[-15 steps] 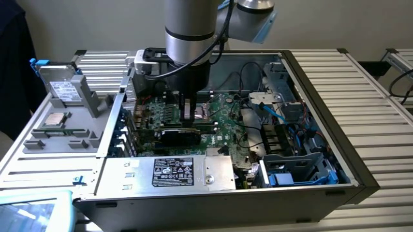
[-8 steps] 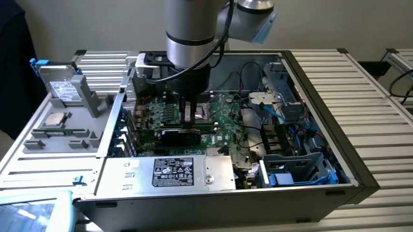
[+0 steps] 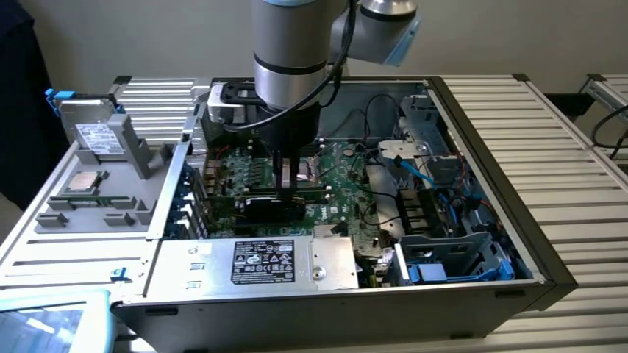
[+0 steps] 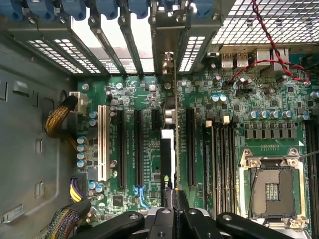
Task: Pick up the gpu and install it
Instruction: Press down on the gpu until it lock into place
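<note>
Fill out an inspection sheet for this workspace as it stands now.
Surface: slatted metal table carrying an open PC case.
Job's things: gpu stands on edge over a motherboard slot, its bracket at the rear slot openings; whether it is fully seated cannot be told.
Clutter: grey parts tray at the exterior view's left, with a drive propped upright in it.
Grippers: gripper inside the case, jaws shut on the gpu's top edge.
Cables: red-black twisted wires near the rear ports; yellow-black power bundle; blue cables by the drive bays.
Surroundings: plain wall behind; a person in dark clothing at the exterior view's left edge, a screen at bottom left, another slatted table at right.
</note>
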{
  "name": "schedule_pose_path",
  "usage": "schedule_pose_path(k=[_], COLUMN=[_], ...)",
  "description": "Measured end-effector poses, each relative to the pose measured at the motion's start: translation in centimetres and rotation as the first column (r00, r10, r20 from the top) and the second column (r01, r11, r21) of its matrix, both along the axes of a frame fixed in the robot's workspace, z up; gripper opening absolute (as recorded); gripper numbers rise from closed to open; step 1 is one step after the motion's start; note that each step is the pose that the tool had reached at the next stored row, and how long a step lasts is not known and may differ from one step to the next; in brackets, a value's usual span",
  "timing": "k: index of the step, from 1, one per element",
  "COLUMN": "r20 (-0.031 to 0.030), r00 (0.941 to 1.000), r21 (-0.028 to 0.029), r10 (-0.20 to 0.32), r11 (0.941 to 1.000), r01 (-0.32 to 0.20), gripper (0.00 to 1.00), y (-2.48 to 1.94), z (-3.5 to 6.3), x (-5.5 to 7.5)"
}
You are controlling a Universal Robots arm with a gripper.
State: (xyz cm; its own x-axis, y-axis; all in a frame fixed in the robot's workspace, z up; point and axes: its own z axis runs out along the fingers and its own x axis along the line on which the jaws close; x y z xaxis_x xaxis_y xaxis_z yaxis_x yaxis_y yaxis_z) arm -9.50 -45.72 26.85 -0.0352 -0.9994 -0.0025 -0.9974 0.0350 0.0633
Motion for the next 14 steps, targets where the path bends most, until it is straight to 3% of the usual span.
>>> schedule_pose_path(k=[6,10,14], r20=[-0.0010,-0.0008,-0.0075], r00=[1.0000,1.0000,1.0000], r21=[-0.0016,0.0003,-0.0005], r10=[0.000,0.000,0.000], r11=[1.0000,1.0000,1.0000], r01=[0.000,0.000,0.000], gripper=[0.12,0.12,0.12], y=[-0.02,0.00,0.03], z=[-0.48,-0.65,-0.11], x=[0.01,0.01,0.00])
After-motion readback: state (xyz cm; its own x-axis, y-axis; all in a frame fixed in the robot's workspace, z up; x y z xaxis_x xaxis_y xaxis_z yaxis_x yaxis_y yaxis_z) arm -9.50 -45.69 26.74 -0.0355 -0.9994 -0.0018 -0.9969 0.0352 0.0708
